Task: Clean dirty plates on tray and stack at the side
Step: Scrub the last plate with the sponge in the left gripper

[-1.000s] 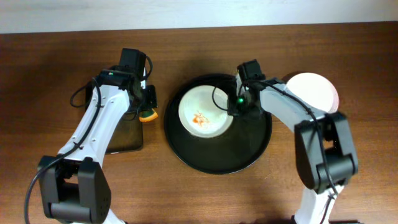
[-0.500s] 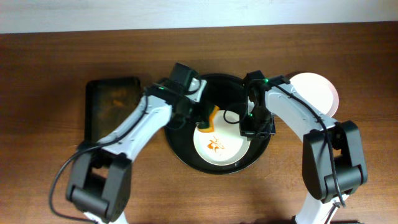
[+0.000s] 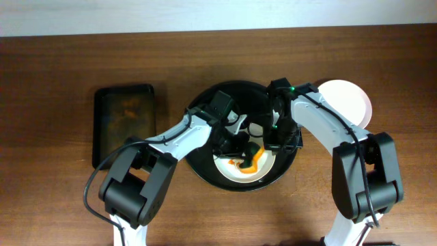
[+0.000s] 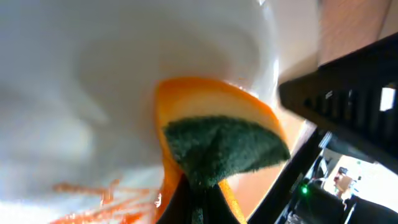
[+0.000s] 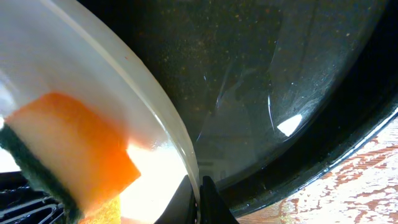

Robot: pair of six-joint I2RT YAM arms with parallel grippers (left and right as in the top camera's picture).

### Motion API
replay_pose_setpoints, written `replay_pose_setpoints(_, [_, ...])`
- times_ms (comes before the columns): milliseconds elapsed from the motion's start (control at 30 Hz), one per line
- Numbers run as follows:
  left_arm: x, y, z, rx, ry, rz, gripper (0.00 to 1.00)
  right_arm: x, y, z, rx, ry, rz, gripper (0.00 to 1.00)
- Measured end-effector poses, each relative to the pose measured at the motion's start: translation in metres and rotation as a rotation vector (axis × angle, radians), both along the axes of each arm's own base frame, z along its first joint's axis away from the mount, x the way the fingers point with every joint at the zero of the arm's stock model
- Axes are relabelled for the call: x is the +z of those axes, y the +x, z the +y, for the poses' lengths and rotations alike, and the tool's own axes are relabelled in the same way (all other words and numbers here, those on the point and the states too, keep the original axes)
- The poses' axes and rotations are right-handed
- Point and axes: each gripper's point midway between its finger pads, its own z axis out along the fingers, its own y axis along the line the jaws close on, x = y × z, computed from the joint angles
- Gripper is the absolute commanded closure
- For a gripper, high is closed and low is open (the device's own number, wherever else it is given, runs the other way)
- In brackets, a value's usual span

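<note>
On the black tray (image 3: 240, 87), toward its right half: scrubbing the dirty plate (image 3: 231, 172). Looks like the wiping step, with at least one plate probably finished, judging by the clean plate (image 3: 345, 101) lying on the table (image 3: 54, 82) just off the tray's right edge; cannot tell whether one plate or a stack there. Pinching a sponge (image 4: 221, 149) in the left gripper (image 3: 239, 150) and laying its orange foam against the plate's inner curve, green scouring face turned toward the wrist camera. Nipping the plate's rim with the right gripper (image 5: 199, 199) to steady it; possibly tipping that edge up a little, hard to be sure. Not wiped through yet, going by the orange streaks low in the left wrist view. Next calls for dragging the sponge across those streaks with firm, even pressure while keeping the rim clamped, then lifting the plate over the tray's low lip to the side. Smooth, glazed, shallow plate, likely slippery; springy sponge, coarse on the green side; glossy, speckled tray floor. Small dark tray (image 3: 123, 126) far left, well apart
</note>
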Motion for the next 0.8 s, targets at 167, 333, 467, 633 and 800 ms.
replay_pose_setpoints(167, [-0.019, -0.020, 0.028, 0.017, 0.128, 0.081, 1.00, 0.000, 0.001, -0.002, 0.005, -0.014, -0.005, 0.96])
replay_pose_setpoints(333, [-0.021, 0.020, 0.076, 0.172, 0.159, 0.081, 1.00, -0.001, 0.009, 0.003, 0.005, 0.012, -0.040, 0.96])
replay_pose_setpoints(467, [-0.021, 0.022, 0.078, 0.175, 0.169, 0.069, 1.00, 0.003, 0.041, 0.043, 0.110, 0.215, -0.187, 0.96])
replay_pose_setpoints(633, [-0.021, 0.022, 0.078, 0.174, 0.170, 0.067, 1.00, 0.006, 0.043, 0.080, 0.212, 0.285, -0.244, 0.96])
replay_pose_setpoints(800, [-0.021, 0.022, 0.078, 0.174, 0.174, 0.064, 1.00, -0.027, 0.034, 0.085, 0.222, 0.270, -0.165, 0.96])
